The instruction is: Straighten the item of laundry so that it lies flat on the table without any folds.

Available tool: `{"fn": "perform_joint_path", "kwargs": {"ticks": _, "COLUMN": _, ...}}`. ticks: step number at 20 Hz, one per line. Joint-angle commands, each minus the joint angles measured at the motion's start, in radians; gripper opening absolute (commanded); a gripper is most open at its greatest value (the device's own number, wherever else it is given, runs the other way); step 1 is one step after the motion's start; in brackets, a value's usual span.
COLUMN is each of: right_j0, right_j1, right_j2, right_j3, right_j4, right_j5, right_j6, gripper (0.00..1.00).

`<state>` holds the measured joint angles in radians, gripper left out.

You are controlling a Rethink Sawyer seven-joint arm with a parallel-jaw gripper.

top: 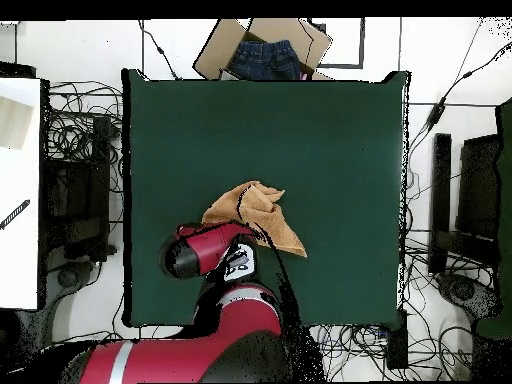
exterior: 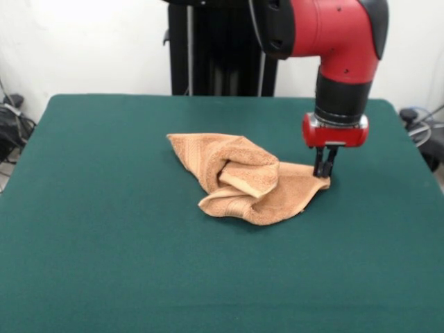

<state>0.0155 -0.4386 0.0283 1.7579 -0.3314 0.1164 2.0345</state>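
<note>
Towel [exterior: 246, 177] crumpled near the middle of the tabletop [exterior: 104, 263], a little toward 3 o'clock of centre in the front view. Bunched into a rough wedge, long axis running from 10 o'clock to 4 o'clock. Nearest part: a rolled, doubled-over lip along the 6 o'clock side, with a pale border band showing at the fold. Behind that, a raised hump folded over itself at the middle, and a flat tail pointing off toward 10 o'clock. Far from flat; several layers stacked.

Jaws [exterior: 324, 168] down at the towel's 3 o'clock corner, tips touching or just pressing the cloth there. Look drawn close together, seemingly pinched on that corner, though cloth between the tips not plainly visible. Whole bulk of the towel lying toward 9 o'clock from the jaws, so a pull toward 3 o'clock would likely draw the folds out along the long axis. Only one arm present, standing right over that corner.

Farther off, in the overhead view, a cardboard box [top: 262, 48] with dark cloth inside beyond the far edge. No readable writing or labels anywhere.
</note>
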Motion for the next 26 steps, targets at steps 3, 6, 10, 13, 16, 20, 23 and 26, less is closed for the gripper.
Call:
{"fn": "perform_joint_path", "kwargs": {"ticks": 3, "right_j0": -0.002, "right_j1": 0.058, "right_j2": 0.079, "right_j3": -0.073, "right_j4": 0.027, "right_j5": 0.066, "right_j6": 0.065, "gripper": 0.0}}
{"fn": "perform_joint_path", "kwargs": {"ticks": 6, "right_j0": 0.001, "right_j1": 0.066, "right_j2": 0.078, "right_j3": -0.078, "right_j4": 0.028, "right_j5": 0.067, "right_j6": 0.066, "gripper": 0.0}}
{"fn": "perform_joint_path", "kwargs": {"ticks": 10, "right_j0": 0.003, "right_j1": 0.064, "right_j2": 0.079, "right_j3": -0.08, "right_j4": 0.03, "right_j5": 0.074, "right_j6": 0.066, "gripper": 0.0}}
{"fn": "perform_joint_path", "kwargs": {"ticks": 13, "right_j0": 0.003, "right_j1": 0.054, "right_j2": 0.079, "right_j3": -0.074, "right_j4": 0.031, "right_j5": 0.08, "right_j6": 0.066, "gripper": 0.0}}
{"fn": "perform_joint_path", "kwargs": {"ticks": 16, "right_j0": -0.003, "right_j1": 0.057, "right_j2": 0.083, "right_j3": -0.073, "right_j4": 0.029, "right_j5": 0.081, "right_j6": 0.062, "gripper": 0.0}}
{"fn": "perform_joint_path", "kwargs": {"ticks": 20, "right_j0": -0.005, "right_j1": 0.049, "right_j2": 0.086, "right_j3": -0.072, "right_j4": 0.03, "right_j5": 0.091, "right_j6": 0.059, "gripper": 0.0}}
{"fn": "perform_joint_path", "kwargs": {"ticks": 23, "right_j0": -0.007, "right_j1": 0.037, "right_j2": 0.089, "right_j3": -0.066, "right_j4": 0.031, "right_j5": 0.101, "right_j6": 0.056, "gripper": 0.0}}
{"fn": "perform_joint_path", "kwargs": {"ticks": 26, "right_j0": -0.013, "right_j1": 0.028, "right_j2": 0.094, "right_j3": -0.06, "right_j4": 0.03, "right_j5": 0.109, "right_j6": 0.051, "gripper": 0.0}}
